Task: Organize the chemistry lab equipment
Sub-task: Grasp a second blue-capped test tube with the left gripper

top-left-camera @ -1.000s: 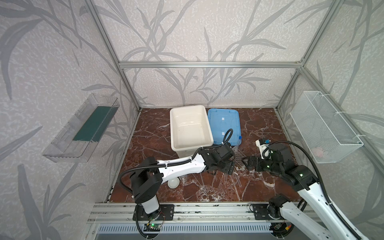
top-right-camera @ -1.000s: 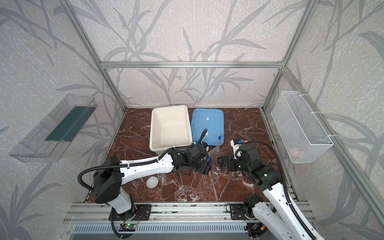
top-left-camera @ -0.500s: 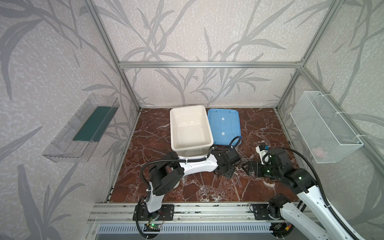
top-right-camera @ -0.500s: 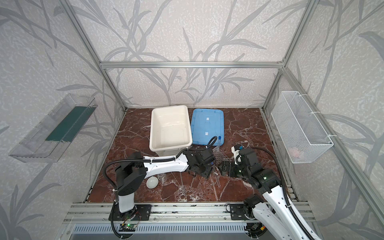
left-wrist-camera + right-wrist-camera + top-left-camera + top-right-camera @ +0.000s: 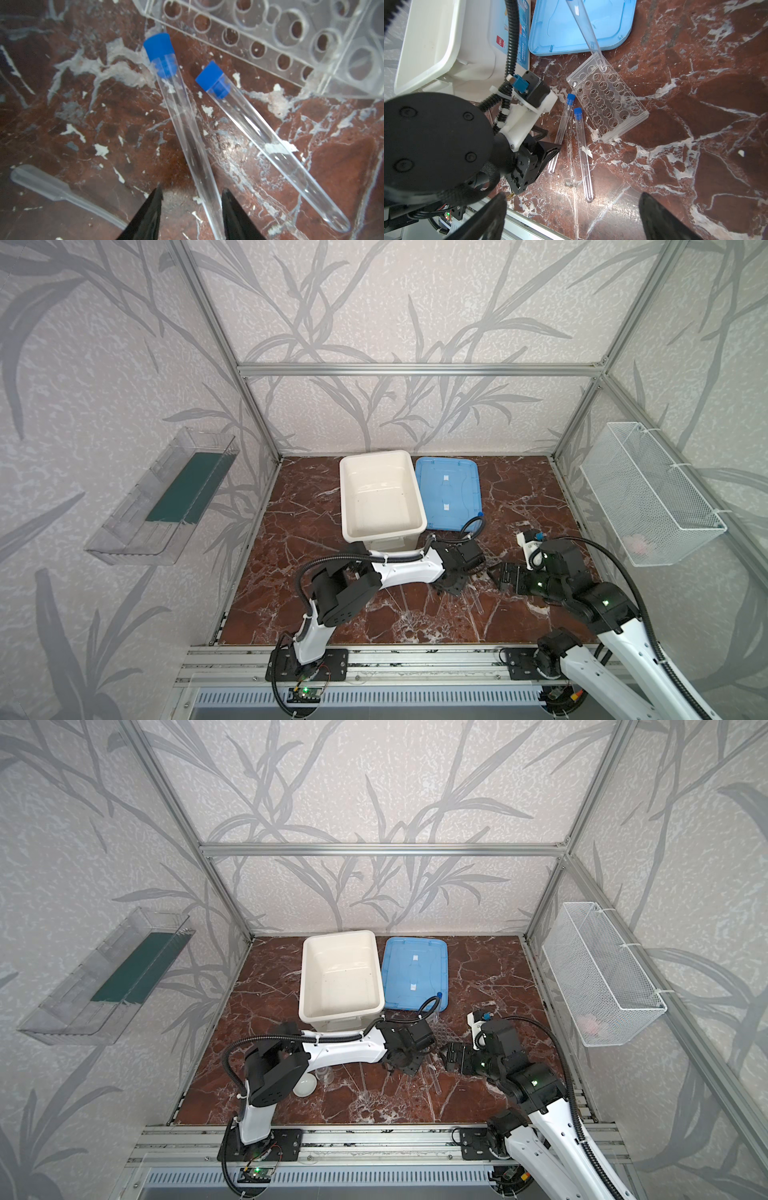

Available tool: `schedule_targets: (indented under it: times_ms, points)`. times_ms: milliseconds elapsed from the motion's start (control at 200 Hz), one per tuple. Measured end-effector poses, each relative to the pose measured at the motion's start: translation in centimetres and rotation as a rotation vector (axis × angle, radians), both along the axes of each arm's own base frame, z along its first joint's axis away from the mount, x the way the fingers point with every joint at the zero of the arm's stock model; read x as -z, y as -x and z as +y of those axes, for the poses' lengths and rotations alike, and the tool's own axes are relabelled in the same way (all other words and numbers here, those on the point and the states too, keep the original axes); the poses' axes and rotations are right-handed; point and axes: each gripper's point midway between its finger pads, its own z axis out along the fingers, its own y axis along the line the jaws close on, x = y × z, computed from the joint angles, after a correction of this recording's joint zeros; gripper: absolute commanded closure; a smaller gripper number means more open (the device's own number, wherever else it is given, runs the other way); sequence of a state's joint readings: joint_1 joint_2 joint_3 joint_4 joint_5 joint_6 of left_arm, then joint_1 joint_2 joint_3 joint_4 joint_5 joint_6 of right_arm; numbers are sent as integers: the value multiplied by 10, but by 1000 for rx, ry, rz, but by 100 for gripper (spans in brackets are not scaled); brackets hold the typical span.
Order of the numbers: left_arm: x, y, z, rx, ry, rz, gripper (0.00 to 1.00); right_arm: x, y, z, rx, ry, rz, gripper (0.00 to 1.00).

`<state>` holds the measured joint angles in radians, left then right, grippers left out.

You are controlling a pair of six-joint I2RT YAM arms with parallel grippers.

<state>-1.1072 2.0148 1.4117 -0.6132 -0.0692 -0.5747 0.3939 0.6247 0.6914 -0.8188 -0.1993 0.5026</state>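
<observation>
Left gripper (image 5: 192, 189): found apart astride 1 capped tube (image 5: 185, 124), lower middle in both top views.
Right gripper (image 5: 573, 196): held wide, empty.
Risk: roll-away was judged likely under off-centre closure.

Rack (image 5: 270, 31) tight beside tubes (image 5: 186, 128); pipette (image 5: 41, 182) opp. side, gap btwn.

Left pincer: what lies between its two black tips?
One blue-capped clear tube, lying flat on the marble; the left wrist view shows it.
</observation>
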Motion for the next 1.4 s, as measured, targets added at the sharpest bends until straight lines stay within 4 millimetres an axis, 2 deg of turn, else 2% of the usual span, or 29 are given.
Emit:
schedule_targets:
  times_ms: [80, 150, 710, 780, 1124, 1399]
  points:
    - [3, -1, 2, -1, -16, -5, 60, 0, 0, 0, 2, 1, 0, 3]
    - [6, -1, 3, -2, -26, -1, 69, 0, 0, -1, 4, 1, 0, 4]
    - [9, 7, 8, -22, -39, 28, 69, 5, -3, -3, 15, 22, 17, 4]
    - [9, 9, 10, -22, -36, 37, 74, 7, -4, -3, 14, 27, 26, 4]
    - [10, 10, 15, -37, -55, 34, 80, 12, -6, -2, 12, 37, 45, 4]
    - [8, 10, 21, -58, -68, 15, 81, 10, -7, -2, 9, 39, 33, 4]
